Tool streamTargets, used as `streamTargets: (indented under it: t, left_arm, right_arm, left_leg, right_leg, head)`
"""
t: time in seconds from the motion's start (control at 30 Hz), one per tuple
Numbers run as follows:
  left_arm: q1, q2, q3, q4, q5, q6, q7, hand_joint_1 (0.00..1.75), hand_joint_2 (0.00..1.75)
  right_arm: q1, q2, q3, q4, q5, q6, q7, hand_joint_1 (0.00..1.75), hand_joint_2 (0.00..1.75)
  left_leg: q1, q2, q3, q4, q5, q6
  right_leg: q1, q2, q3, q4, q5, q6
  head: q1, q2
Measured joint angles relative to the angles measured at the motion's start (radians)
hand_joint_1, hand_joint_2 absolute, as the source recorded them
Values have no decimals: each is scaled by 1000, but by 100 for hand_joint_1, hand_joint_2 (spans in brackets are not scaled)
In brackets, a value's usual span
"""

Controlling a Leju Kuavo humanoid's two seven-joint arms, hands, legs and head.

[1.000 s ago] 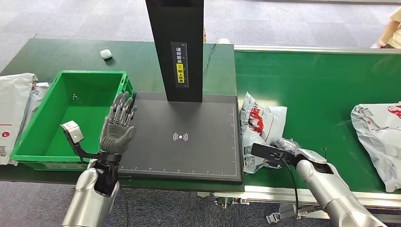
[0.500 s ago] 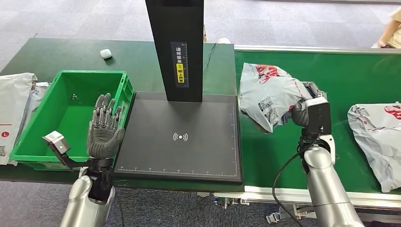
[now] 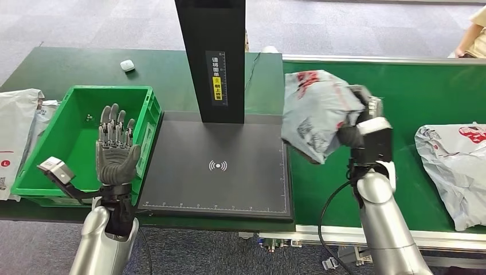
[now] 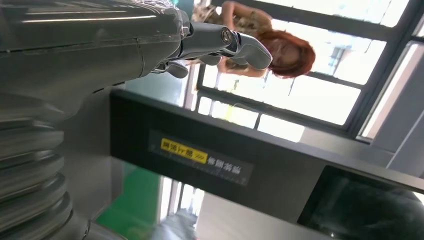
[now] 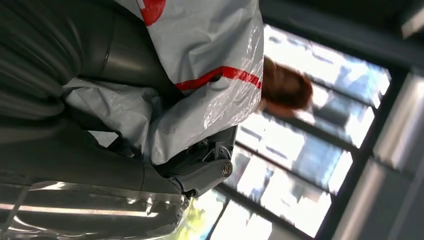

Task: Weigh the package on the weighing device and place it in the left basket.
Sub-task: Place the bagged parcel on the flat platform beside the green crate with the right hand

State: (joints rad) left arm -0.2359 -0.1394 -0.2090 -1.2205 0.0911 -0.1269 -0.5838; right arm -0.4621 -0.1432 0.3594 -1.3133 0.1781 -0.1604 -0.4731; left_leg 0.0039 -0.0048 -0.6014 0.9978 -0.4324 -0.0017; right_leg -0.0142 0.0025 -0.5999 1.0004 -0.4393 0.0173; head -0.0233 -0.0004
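One package was gripped by the right hand, lifted beside the scale. Left hand was empty, fingers spread, over one basket. Three more packages lay apart.

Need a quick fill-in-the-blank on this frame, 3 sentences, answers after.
1. The grey package is held up by the robot's ____ hand.
2. The left hand hovers with fingers spread in front of the ____ basket.
3. The black weighing platform has ____ resting on it.

Missing words: right; green; nothing
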Motion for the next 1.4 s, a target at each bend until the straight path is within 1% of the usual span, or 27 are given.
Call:
streamTargets:
  t: [0.07,0.1,0.27,0.47,0.6,0.7,0.87,1.4]
  left_arm:
    - [-18,0,0,0,-19,38,-11,0,175]
    - [-26,0,0,0,-25,53,-15,0,175]
    - [-53,1,6,0,-28,87,-23,0,175]
    - [-57,9,13,0,-18,89,-22,0,175]
    - [-57,11,17,0,-18,90,-22,0,175]
    - [-57,11,20,0,-18,90,-22,0,175]
    - [-57,12,23,0,-18,90,-21,0,175]
    - [-57,12,30,0,-18,90,-21,0,175]
  right_arm:
    - [-56,18,92,95,81,116,36,175,175]
    - [-80,31,138,144,107,155,40,175,175]
    - [-194,102,343,353,170,304,34,175,175]
    - [-280,150,508,498,189,413,45,175,175]
    - [-318,166,588,566,187,445,47,175,175]
    - [-337,173,628,596,183,451,48,175,175]
    - [-353,178,658,624,179,451,48,175,175]
    - [-365,184,677,652,178,451,48,175,175]
  left_leg:
    - [0,1,1,0,1,-1]
    - [1,0,1,0,1,-1]
    - [2,-2,0,0,3,-2]
    - [2,-2,0,0,2,-2]
    - [2,-2,0,0,2,-1]
    - [2,-2,0,1,2,-1]
    - [1,-2,1,1,2,-1]
    - [1,-2,1,1,2,-2]
  right_leg:
    - [1,1,0,0,1,-1]
    - [1,0,0,0,1,-1]
    - [2,-3,0,1,0,-1]
    - [1,-2,0,0,0,-1]
    - [0,-2,0,0,0,0]
    - [1,-2,1,0,1,0]
    - [1,-2,1,0,1,-1]
    - [1,-2,1,0,1,-1]
  head:
    - [0,0]
    - [0,0]
    - [0,0]
    - [0,0]
    - [0,0]
    - [0,0]
    - [0,0]
    - [0,0]
